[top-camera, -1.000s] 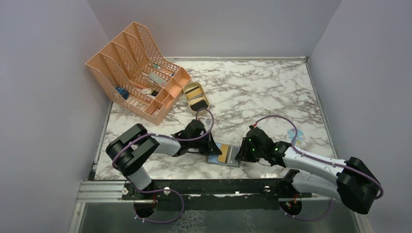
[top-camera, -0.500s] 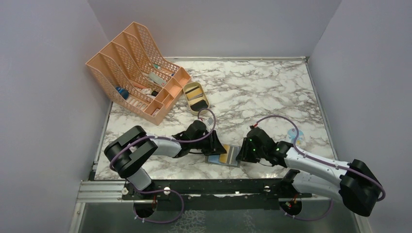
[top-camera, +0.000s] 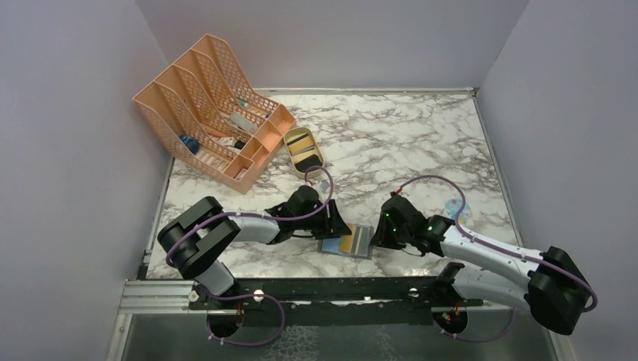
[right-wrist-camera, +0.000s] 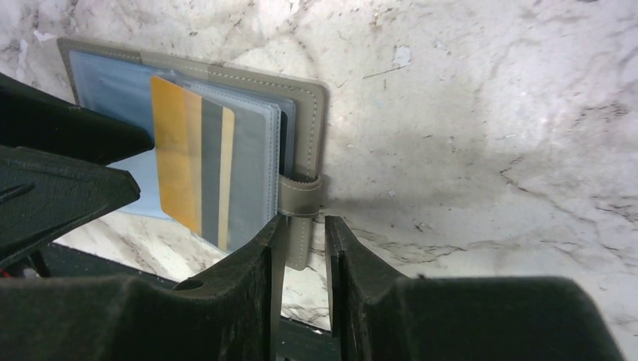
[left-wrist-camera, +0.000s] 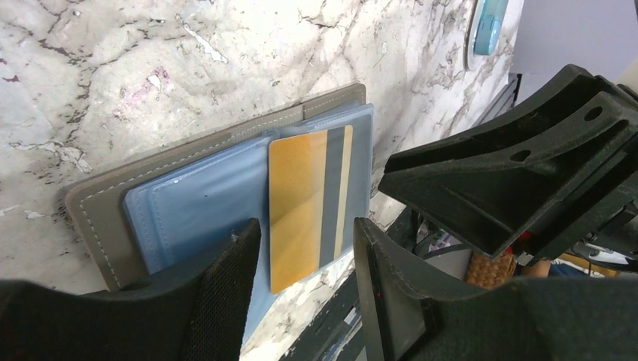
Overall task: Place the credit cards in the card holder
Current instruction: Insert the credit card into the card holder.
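Observation:
The grey card holder [top-camera: 363, 241] lies open near the table's front edge, its blue-grey pockets [left-wrist-camera: 188, 210] facing up. A gold credit card [left-wrist-camera: 297, 203] with a grey stripe sits in its middle pocket, one end sticking out past the edge. My left gripper [left-wrist-camera: 305, 226] is open, one finger on each side of that end and neither touching it. My right gripper [right-wrist-camera: 302, 226] stands at the holder's far side with its jaws a little apart. The holder's strap tab [right-wrist-camera: 301, 197] lies between them, with a gap on one side.
A peach mesh file rack [top-camera: 207, 113] stands at the back left. Beside it is a tan oval tray [top-camera: 290, 147] with dark flat items inside. A small blue and white round object [top-camera: 457, 210] lies behind the right arm. The black frame rail [top-camera: 338, 289] runs just past the holder.
My left gripper has opened and let go of the gold card, which stays in the holder's pocket. The right gripper has narrowed slightly and barely moved.

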